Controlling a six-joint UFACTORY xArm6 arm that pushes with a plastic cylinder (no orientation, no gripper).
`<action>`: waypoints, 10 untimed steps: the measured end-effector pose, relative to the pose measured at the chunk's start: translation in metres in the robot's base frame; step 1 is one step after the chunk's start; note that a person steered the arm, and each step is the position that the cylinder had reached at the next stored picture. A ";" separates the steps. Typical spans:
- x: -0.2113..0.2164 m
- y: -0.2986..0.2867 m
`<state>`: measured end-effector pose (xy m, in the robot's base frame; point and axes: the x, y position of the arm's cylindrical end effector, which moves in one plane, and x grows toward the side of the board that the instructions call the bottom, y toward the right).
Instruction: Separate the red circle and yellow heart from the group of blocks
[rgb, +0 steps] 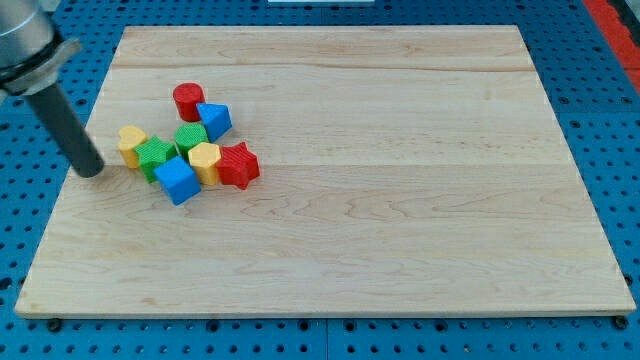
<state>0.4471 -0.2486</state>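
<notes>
The blocks sit in one cluster at the board's upper left. The red circle (187, 101) is at the cluster's top, touching a blue triangle-like block (214, 120). A yellow block (132, 145) is at the cluster's left edge; another yellow block (205, 161) sits between a blue cube (177, 181) and a red star (238, 165). The left yellow block is the heart. Two green blocks (154, 156) (191, 138) fill the middle. My tip (91, 170) rests on the board just left of the left yellow block, a small gap away.
The wooden board (400, 200) lies on a blue perforated table (40, 230). The board's left edge is close to my tip. The rod slants up to the view's top left corner.
</notes>
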 end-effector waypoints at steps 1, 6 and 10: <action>-0.028 0.030; -0.101 0.109; -0.092 0.113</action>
<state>0.3548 -0.1359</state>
